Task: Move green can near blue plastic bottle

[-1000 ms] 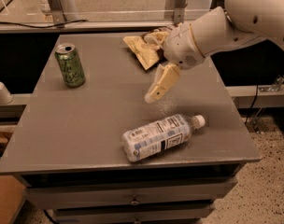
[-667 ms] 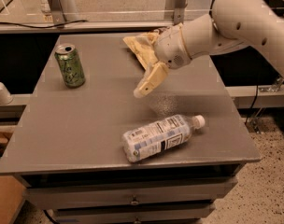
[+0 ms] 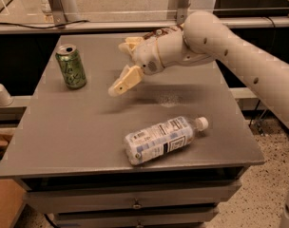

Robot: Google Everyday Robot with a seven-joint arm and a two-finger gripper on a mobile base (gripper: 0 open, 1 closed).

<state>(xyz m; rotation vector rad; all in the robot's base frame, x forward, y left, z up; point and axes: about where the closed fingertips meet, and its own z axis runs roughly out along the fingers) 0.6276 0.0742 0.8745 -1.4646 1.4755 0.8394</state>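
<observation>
The green can [image 3: 71, 66] stands upright at the far left of the grey table [image 3: 63, 127]. The blue plastic bottle [image 3: 161, 139] lies on its side near the front edge, its white cap pointing right. My gripper [image 3: 118, 69] hovers above the middle of the table, to the right of the can and apart from it. It is open and empty, with its tan fingers [image 3: 126, 80] pointing left toward the can. The bottle lies well in front of the gripper.
A tan-and-brown snack bag [image 3: 159, 32] at the back of the table is mostly hidden behind my arm. A metal frame and rail run behind the table. Drawers sit under the front edge. A cardboard box stands at the lower left.
My gripper has moved left across the table toward the green can. The can and the bottle have not moved.
</observation>
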